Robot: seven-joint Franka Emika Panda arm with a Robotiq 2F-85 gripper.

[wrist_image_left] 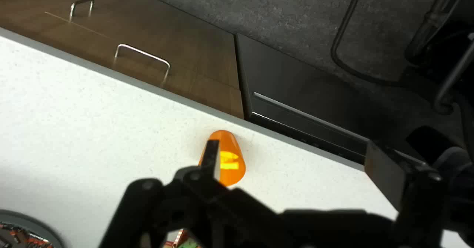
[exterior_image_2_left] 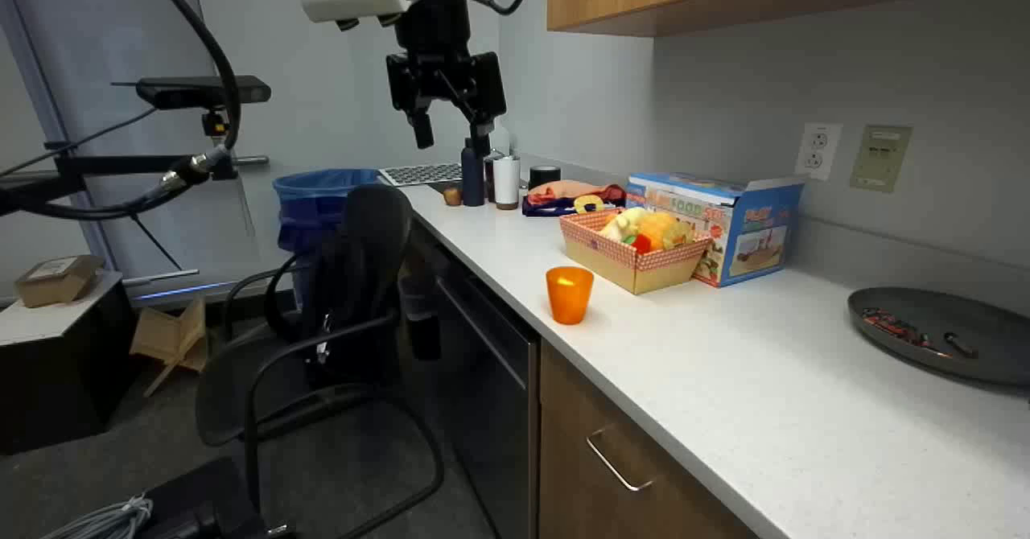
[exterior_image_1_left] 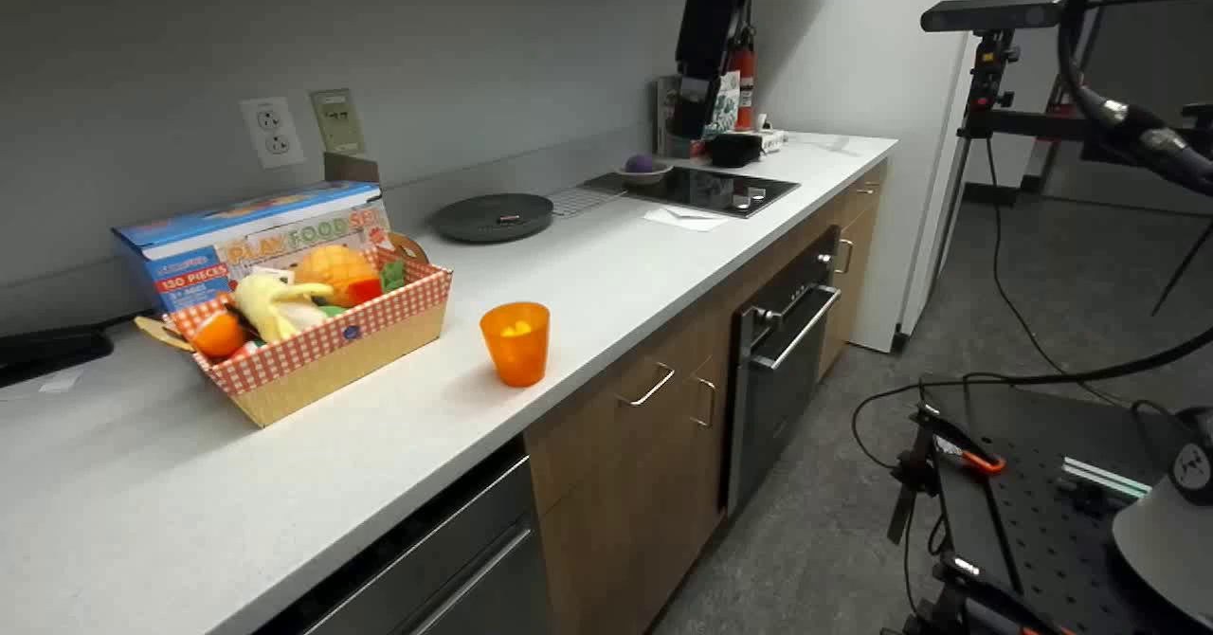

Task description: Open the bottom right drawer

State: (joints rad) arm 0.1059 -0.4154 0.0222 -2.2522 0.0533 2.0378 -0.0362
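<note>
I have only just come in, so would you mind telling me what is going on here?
It is a drawer-opening job, and nothing is being handled at this moment. The robot's pincer hangs open well above the counter, away from the silver handle of the wood-fronted drawer, which is most likely the one meant. That drawer is shut. An orange cup stands upright on the counter with something yellow inside, near the play-food basket.

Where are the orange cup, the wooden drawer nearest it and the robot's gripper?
Orange cup [exterior_image_2_left: 569,298]: in an exterior view, on its side.
Drawer [exterior_image_1_left: 606,414]: in an exterior view, on its wooden front.
Gripper [exterior_image_2_left: 452,136]: in an exterior view, midway between its fingertips.
</note>
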